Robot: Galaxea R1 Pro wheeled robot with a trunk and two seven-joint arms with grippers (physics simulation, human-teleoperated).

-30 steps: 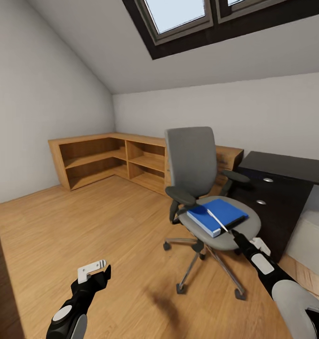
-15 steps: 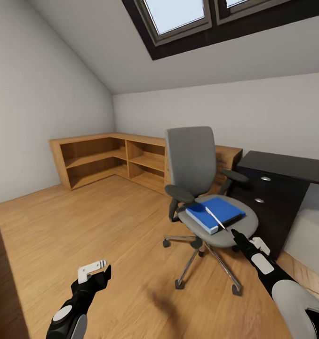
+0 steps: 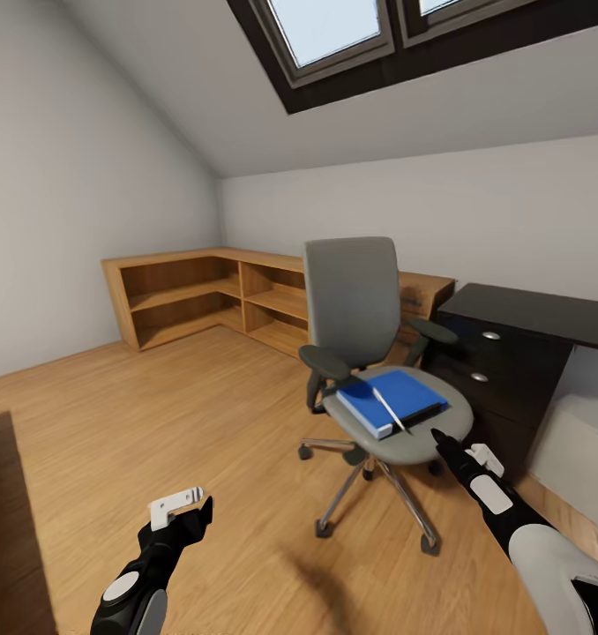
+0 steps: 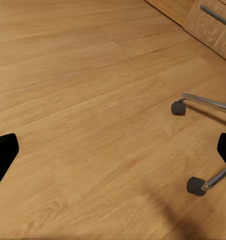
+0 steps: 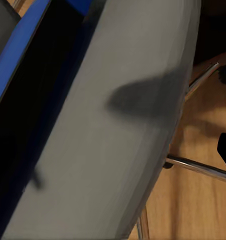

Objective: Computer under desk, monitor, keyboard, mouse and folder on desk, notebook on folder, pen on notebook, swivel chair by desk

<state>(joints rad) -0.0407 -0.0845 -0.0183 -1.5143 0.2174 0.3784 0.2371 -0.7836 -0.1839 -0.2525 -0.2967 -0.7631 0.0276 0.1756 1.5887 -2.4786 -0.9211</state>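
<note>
With open jaws, the right gripper hovered by the swivel chair; it should slide under the folder edge, keeping the pen level

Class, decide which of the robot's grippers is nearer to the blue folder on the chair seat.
Right. The right gripper hovers just off the seat's front edge near the folder; the left gripper hangs over open floor, well away from the chair.

Low wooden shelf unit along the wall, apparently empty; skylight overhead.

grey swivel chair on wood floor, blue folder flat on its seat
</note>
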